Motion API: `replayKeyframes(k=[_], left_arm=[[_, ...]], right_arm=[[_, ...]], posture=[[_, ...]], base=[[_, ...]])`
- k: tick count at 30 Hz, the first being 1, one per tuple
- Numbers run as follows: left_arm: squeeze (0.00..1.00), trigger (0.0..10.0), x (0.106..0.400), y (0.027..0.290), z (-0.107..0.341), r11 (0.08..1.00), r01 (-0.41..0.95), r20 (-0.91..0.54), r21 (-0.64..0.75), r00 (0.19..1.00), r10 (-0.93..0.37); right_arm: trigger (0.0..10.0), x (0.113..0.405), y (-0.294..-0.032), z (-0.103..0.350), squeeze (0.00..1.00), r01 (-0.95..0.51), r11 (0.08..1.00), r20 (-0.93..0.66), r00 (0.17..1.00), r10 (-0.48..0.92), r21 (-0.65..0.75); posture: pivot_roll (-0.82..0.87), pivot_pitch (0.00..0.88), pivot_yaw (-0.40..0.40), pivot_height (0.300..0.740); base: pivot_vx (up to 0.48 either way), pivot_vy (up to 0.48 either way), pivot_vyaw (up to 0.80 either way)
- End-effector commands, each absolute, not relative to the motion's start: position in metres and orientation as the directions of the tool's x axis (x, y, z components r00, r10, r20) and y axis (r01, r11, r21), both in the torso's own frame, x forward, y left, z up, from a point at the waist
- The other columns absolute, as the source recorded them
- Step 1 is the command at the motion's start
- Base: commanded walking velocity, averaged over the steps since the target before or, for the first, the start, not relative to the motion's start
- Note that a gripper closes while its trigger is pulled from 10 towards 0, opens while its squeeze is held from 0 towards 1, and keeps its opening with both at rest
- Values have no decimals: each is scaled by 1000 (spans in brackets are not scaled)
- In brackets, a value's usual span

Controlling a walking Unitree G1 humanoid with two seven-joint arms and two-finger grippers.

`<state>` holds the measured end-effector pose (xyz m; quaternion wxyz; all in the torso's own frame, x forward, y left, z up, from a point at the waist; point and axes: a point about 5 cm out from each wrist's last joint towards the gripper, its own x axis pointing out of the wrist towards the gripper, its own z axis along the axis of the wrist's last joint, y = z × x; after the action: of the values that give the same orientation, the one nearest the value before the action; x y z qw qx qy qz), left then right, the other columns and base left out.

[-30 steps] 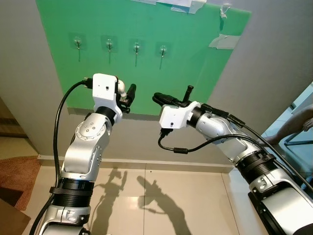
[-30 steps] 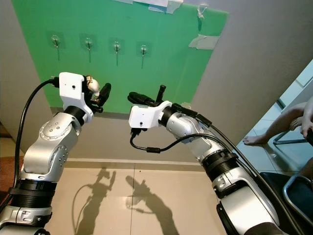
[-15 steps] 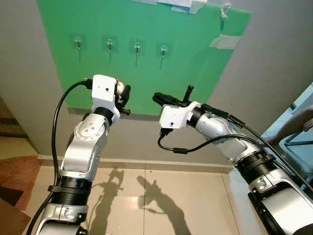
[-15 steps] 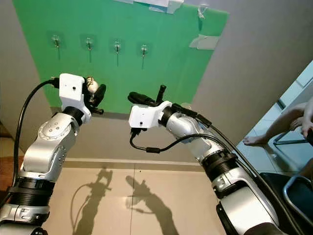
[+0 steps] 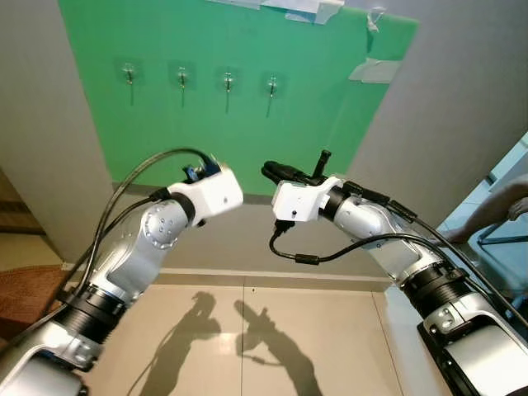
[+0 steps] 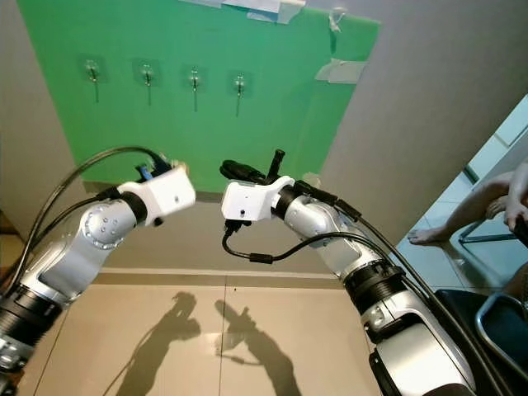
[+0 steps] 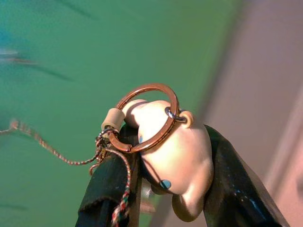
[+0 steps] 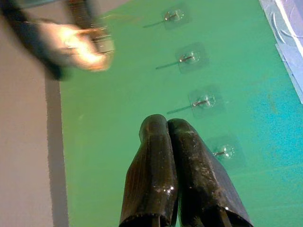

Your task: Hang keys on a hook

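My left gripper [image 7: 165,144] is shut on a key ring: a copper ring [image 7: 147,117] with a cream charm [image 7: 182,163] and a braided cord [image 7: 57,151], held in front of the green board. In the eye views its white wrist housing [image 5: 216,188] faces me and hides the fingers. The green board [image 5: 313,124] carries a row of clear hooks [image 5: 228,81] above both arms. My right gripper [image 5: 268,170] hovers close beside the left wrist, fingers [image 8: 156,156] pressed together and holding nothing. The right wrist view catches the keys as a blur [image 8: 83,40] below the hooks [image 8: 201,101].
The board hangs on a grey wall [image 5: 462,99] with tape patches [image 5: 375,70] at its upper right. Tiled floor [image 5: 247,346] lies below. A person's bare leg and foot [image 6: 466,210] and a chair frame [image 6: 487,239] are at the far right.
My left arm has swung down and to the right, its wrist turned so the white housing now faces me and hides the fingers. The right arm has barely moved.
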<state>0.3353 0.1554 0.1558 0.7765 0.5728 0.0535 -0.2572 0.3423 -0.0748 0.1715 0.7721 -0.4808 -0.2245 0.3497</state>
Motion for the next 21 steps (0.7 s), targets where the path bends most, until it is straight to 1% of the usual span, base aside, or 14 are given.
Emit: replayKeyframes(k=[1,5,6,10,11,12,13,14,15,16,17,19,20,21], left_arm=[[0,0,333,154,150,123,507,-446,853,832,-330],[0,0,334,161,152,130,494,-437,860,843,-313],[0,0,335,162,153,114,482,-431,869,849,-304],[0,0,337,161,157,133,466,-407,875,856,-317],[0,0,338,156,160,207,457,-372,865,861,-346],[0,0,339,148,164,328,460,-327,825,862,-386],[0,0,341,134,175,609,465,-199,642,869,-454],[0,0,342,132,178,676,462,-162,574,873,-459],[0,0,342,132,178,676,462,-162,574,873,-459],[0,0,345,131,185,740,443,-114,505,885,-452],[0,0,347,131,189,772,430,-87,468,892,-444],[0,0,351,134,196,835,396,-37,383,909,-414],[0,0,353,137,200,878,371,-1,301,921,-389],[0,0,353,137,200,878,371,-1,301,921,-389]], right_arm=[[10000,342,-78,171,0,-330,301,8,662,749,-895],[10000,341,-74,172,0,-332,297,9,654,757,-895],[10000,341,-73,172,0,-332,297,9,653,757,-895],[10000,341,-73,172,0,-331,295,9,652,758,-896],[10000,341,-74,172,0,-331,295,9,652,758,-897],[10000,341,-74,172,0,-330,295,9,652,758,-897],[10000,341,-74,173,0,-332,304,14,655,755,-893],[10000,341,-74,173,0,-332,310,17,656,754,-891],[10000,341,-74,173,0,-332,310,17,656,754,-891],[10000,342,-74,175,0,-341,338,32,661,749,-877],[10000,342,-74,176,0,-347,358,42,665,746,-867],[10000,342,-74,178,0,-343,361,47,665,745,-867],[10000,342,-74,177,0,-338,352,43,665,745,-873],[10000,342,-74,177,0,-338,352,43,665,745,-873]], posture=[[28,4,-100,740],[30,7,-105,740],[30,8,-105,740],[28,10,-105,740],[28,9,-104,740],[27,9,-103,740],[26,10,-102,740],[24,9,-100,740],[24,9,-100,740],[24,10,-99,740],[24,10,-99,740],[21,7,-95,740],[20,7,-92,740],[20,7,-92,740]], base=[[0,0,0],[0,0,0],[0,0,0],[0,0,0],[0,0,0],[0,0,0],[0,0,0],[0,0,0],[0,0,0],[0,0,0],[0,0,0],[0,0,0],[0,0,0],[0,0,0]])
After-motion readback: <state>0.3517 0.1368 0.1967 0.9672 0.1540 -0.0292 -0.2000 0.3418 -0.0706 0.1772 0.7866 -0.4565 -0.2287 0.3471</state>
